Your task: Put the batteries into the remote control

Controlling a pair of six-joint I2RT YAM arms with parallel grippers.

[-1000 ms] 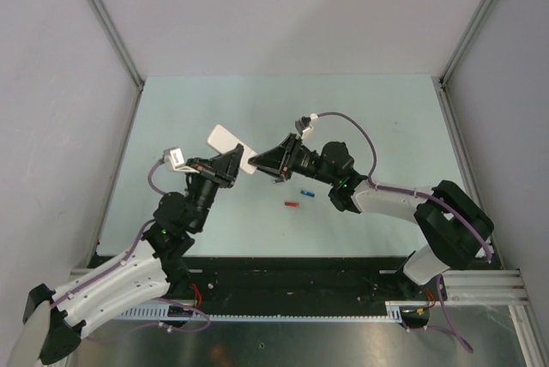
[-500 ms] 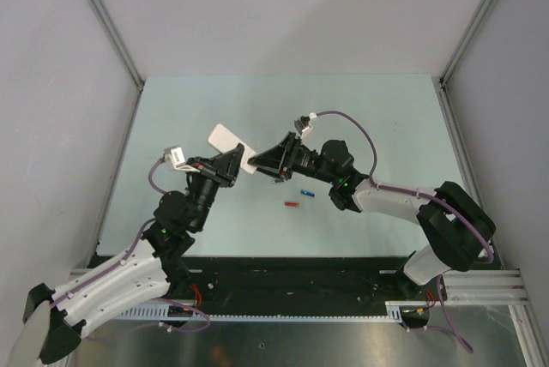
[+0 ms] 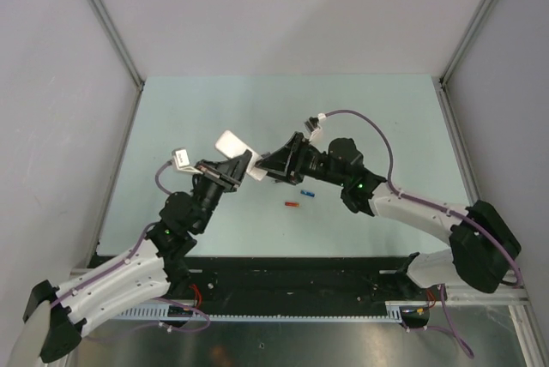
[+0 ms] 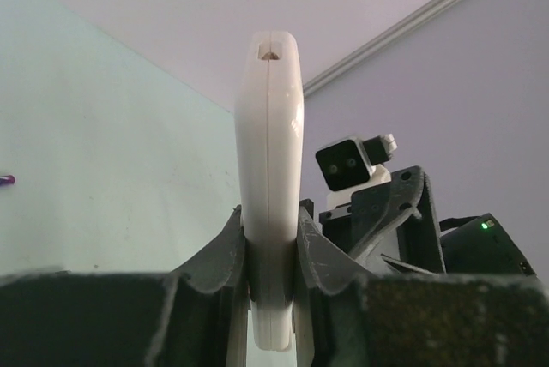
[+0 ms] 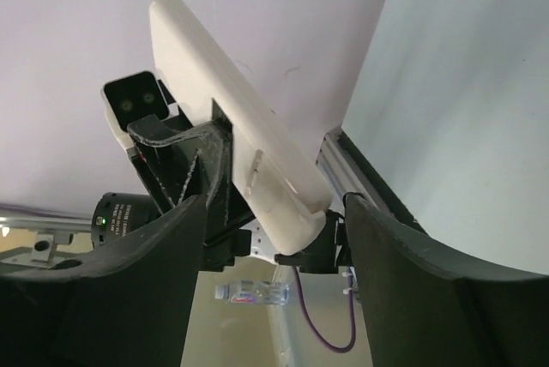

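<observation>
My left gripper (image 3: 238, 163) is shut on the remote control (image 3: 232, 142) and holds it tilted above the table with its plain white back showing. In the left wrist view the remote (image 4: 270, 153) stands edge-on between my fingers (image 4: 225, 251). My right gripper (image 3: 269, 167) is open just right of it. In the right wrist view the remote's (image 5: 232, 140) lower end lies between my spread fingers (image 5: 403, 264) without touching them. Two batteries lie on the table below the right gripper: a blue one (image 3: 308, 191) and an orange-red one (image 3: 292, 204). No battery is held.
The pale green table top (image 3: 386, 118) is closed in by grey walls at the back and both sides. A dark rail (image 3: 292, 273) runs along the near edge. A plastic bottle (image 5: 249, 292) shows beyond the table in the right wrist view.
The right arm's elbow has swung out to the right and its gripper has shifted slightly. The left gripper has turned the remote, which still looks about as long from above. The batteries have not moved.
</observation>
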